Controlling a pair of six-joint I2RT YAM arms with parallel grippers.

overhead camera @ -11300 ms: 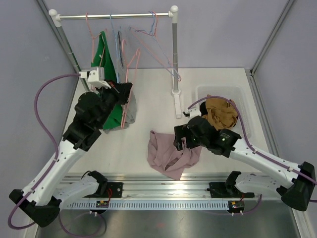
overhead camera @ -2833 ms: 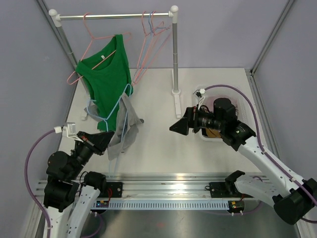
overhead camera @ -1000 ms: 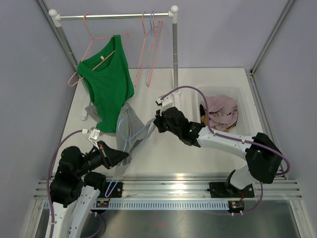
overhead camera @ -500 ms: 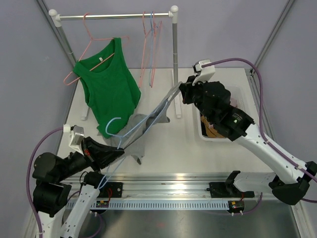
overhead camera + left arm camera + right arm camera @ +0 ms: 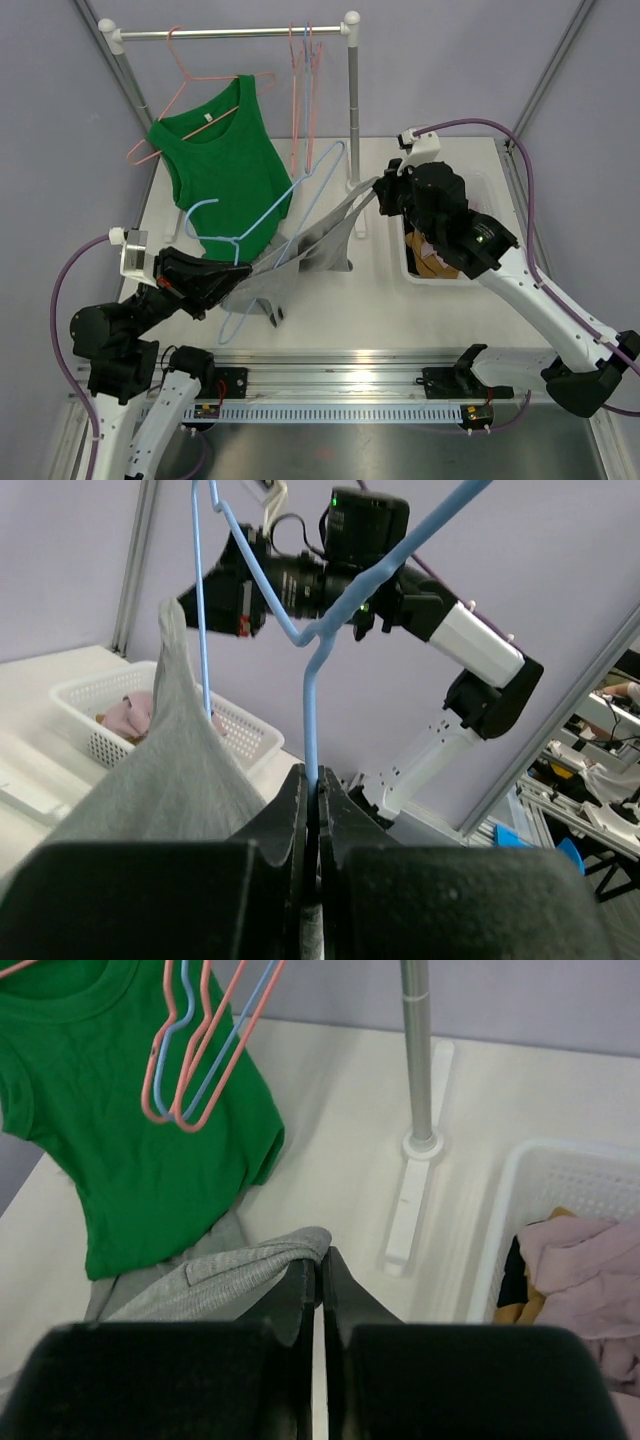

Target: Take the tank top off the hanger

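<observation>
**A:** From above, where does the garment sit?

**B:** The grey jersey tank top [image 5: 305, 255] hangs in the air over the middle of the tabletop, stretched between the arms. The left gripper [image 5: 232, 275], toward the near-left corner, is clamped on the light-blue wire hanger [image 5: 290, 190]. The right gripper [image 5: 380, 192], nearer the far edge, pinches one strap.

**A:** What worries you?

**B:** The cloth looks taut. If the other strap is hooked over a hanger shoulder, more pull could wrench the wire from the left gripper. The hanger's end also sits just beside the green tank top on its pink wire hanger [image 5: 225, 165], and I judge it could snag there.

**A:** And the left wrist view?

**B:** The jaws are pressed fully together on the thin wire [image 5: 310, 680], with grey cloth [image 5: 180, 770] bunched right beside them. A round wire between flat pads can twist, and then the hanger would swing along with the garment instead of parting from it. I cannot tell whether fabric is caught in the jaws too.

**A:** Right wrist?

**B:** The right gripper [image 5: 320, 1260] is closed on only the strap's edge [image 5: 270, 1252], a shallow bite. It may slip under tension and let the top slump back onto the hanger. The white perforated plastic basket [image 5: 497, 1222] lies toward the far-right corner, well apart.
</observation>
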